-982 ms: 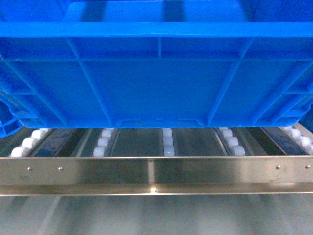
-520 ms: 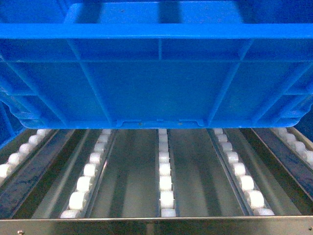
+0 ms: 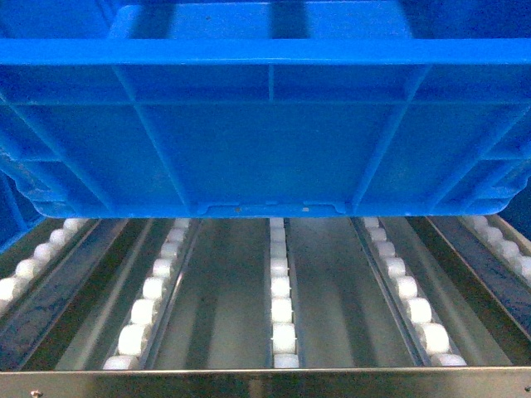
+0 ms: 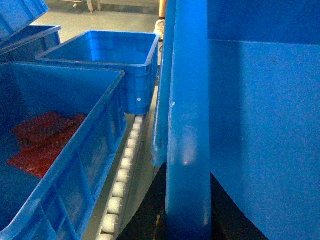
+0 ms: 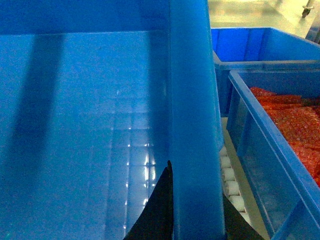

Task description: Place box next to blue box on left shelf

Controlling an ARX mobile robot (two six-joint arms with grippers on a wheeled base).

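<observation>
Both end effectors, left [image 4: 167,220] and right [image 5: 172,215], clamp the large bright-blue ribbed plastic crate [image 3: 270,141] by its rim; uneven release above the steel roller shelf [image 3: 274,327] could jam it against the neighbouring blue crate holding red pieces [image 4: 60,165].

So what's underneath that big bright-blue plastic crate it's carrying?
Under the big bright-blue ribbed plastic crate lies the metal shelf, with rows of small white roller wheels running back beneath it. Whether its base touches them, and anything farther back, is hidden.

The two grippers carry the box over the left shelf [image 3: 265,383] of white rollers [image 3: 280,311].
</observation>
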